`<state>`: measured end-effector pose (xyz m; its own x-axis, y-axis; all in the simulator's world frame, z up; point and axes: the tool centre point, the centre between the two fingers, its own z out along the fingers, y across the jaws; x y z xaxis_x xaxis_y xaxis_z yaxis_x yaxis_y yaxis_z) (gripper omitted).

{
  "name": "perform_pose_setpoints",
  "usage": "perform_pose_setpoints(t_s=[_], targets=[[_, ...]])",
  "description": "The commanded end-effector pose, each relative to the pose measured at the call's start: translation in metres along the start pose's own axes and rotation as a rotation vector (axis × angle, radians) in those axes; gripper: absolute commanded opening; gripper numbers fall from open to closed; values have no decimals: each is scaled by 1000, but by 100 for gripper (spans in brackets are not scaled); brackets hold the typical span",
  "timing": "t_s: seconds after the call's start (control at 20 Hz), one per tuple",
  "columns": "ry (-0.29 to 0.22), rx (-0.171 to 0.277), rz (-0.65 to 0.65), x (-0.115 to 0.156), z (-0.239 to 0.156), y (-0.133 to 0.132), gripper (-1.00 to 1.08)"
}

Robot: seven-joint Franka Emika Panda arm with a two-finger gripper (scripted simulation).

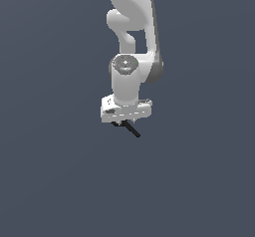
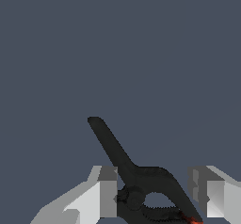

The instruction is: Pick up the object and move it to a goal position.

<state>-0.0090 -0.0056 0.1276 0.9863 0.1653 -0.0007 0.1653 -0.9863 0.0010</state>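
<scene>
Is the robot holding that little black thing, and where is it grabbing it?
Not holding it yet, as far as the wrist view shows. The black clamp-like object sits between the open pincer's fingers, with a gap on one side.

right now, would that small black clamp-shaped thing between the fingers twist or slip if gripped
The small black clamp-shaped object looks rigid, so probably no flexing. Its long straight handle sticks out off-centre, so it may pivot. The gripper fingers stand wide of it, nothing clamped yet.

A plain, flat dark slate-blue surface (image 1: 55,181) fills the whole frame behind everything in both the exterior and wrist views, uniform in tone from corner to corner, with no markings or edges visible.
</scene>
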Motion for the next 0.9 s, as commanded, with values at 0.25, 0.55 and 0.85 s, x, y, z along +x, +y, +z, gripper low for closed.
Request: perform_pose_setpoints(t_s=[0.25, 0.55, 0.85], targets=[[74, -11, -226, 3, 32, -9, 28], [146, -18, -421, 3, 55, -23, 28], [206, -22, -564, 3, 69, -35, 28]])
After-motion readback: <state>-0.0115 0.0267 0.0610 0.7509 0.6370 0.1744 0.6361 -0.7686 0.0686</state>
